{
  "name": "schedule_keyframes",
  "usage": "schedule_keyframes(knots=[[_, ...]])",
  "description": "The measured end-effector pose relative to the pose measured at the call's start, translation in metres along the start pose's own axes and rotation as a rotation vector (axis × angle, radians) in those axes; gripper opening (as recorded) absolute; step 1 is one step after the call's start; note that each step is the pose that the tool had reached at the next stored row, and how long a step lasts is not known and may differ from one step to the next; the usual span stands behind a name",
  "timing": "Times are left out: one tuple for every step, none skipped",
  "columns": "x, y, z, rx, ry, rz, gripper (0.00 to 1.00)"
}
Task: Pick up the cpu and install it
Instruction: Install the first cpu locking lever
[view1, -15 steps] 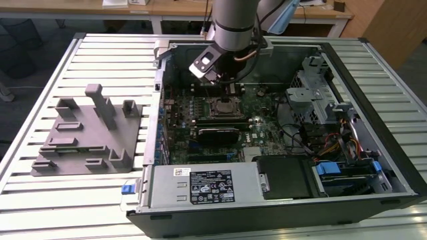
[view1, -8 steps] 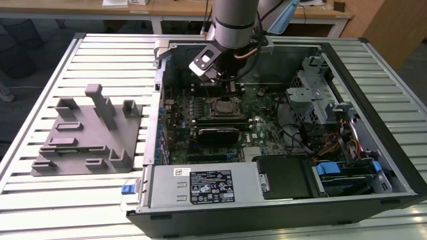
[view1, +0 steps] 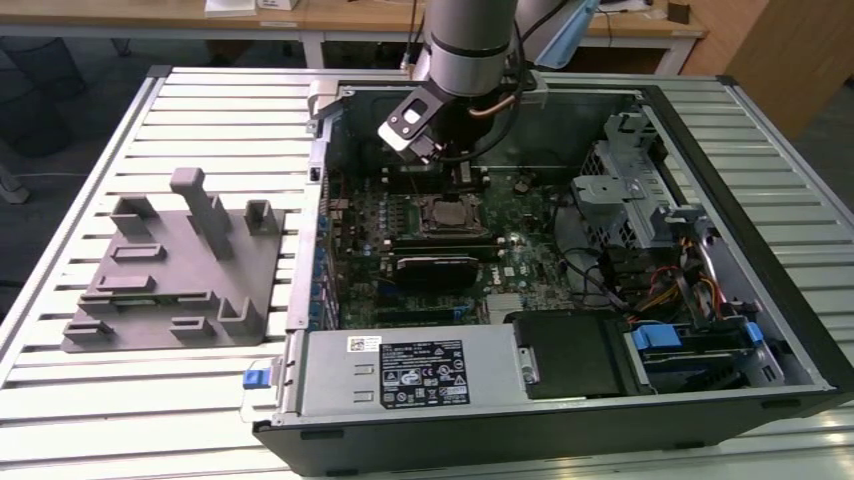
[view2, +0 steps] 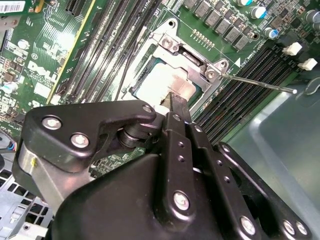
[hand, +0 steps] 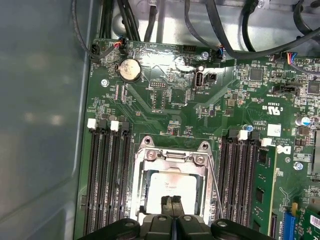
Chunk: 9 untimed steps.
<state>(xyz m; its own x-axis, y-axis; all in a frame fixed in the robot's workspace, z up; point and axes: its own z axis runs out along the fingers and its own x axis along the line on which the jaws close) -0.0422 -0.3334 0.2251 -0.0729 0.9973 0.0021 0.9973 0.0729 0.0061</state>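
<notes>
Hanging over the socket frame, the gripper had its jaws pressed together. The cpu lay inside that frame.

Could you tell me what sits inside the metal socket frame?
The cpu lies flat inside, silver top showing. The shut hand covers one edge; anything beneath the cpu is hidden.

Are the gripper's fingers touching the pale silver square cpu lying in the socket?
Cannot tell. In both wrist views the shut fingers overlap the pale silver square cpu inside the metal socket frame, but neither shows contact or a gap plainly.
</notes>
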Motion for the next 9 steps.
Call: schedule_keyframes(knots=[[0.0000,0.0000,-0.0002,0.0000,0.0000,0.000,0.11],[0.0000,0.0000,-0.0005,0.0000,0.0000,0.000,0.11],[0.0000,0.0000,-0.0009,0.0001,-0.0001,0.000,0.11],[0.0000,0.0000,-0.0013,0.0001,-0.0001,0.000,0.11],[0.0000,0.0000,-0.0017,0.0000,0.0000,0.000,0.11],[0.0000,0.0000,-0.0021,0.0000,0.0001,0.000,0.11],[0.0000,0.0000,-0.0025,0.0000,0.0000,0.000,0.11],[0.0000,0.0000,-0.0029,-0.0001,0.0001,0.000,0.11],[0.0000,0.0000,-0.0034,-0.0001,0.0001,0.000,0.11]])
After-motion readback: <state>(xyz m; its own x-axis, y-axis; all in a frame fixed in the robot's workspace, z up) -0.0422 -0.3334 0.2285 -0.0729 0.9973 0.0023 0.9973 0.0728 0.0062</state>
